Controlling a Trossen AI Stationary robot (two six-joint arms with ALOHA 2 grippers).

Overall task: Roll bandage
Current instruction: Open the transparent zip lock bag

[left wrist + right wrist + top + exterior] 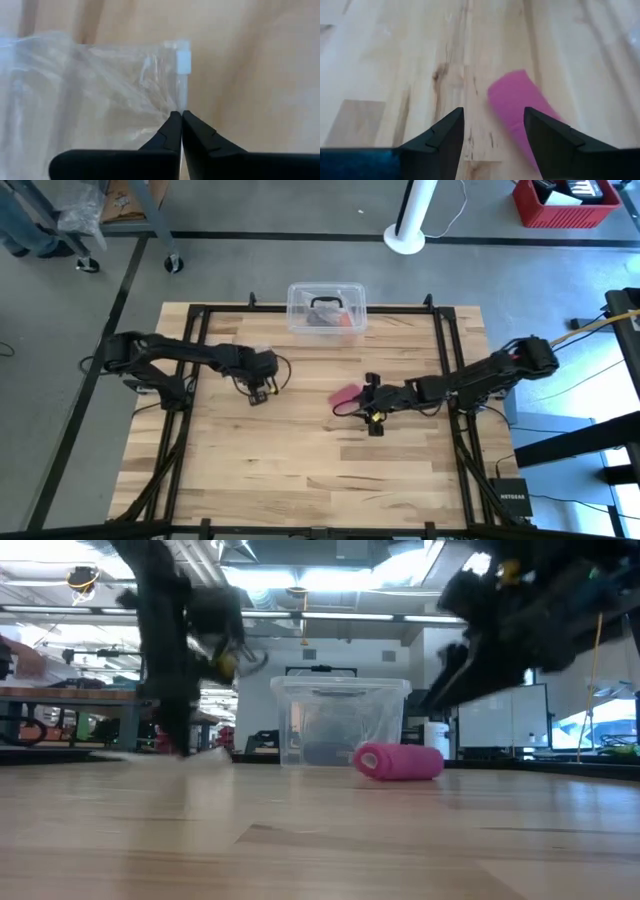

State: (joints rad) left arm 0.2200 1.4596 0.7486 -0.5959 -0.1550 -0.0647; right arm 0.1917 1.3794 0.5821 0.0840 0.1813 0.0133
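The left arm reaches in from the table's left edge, bent at the elbow, its forearm running toward the middle with the wrist turned downward. The left gripper [260, 392] sits low at the tabletop with its two dark fingers [172, 131] pressed together, tips meeting in a narrow point. The right arm stretches in from the right edge, angling down and across toward the centre in a long, nearly straight line. The right gripper [372, 417] hangs well above the wood, its fingers [451, 131] spread well apart, a wide gap between them with nothing clamped there
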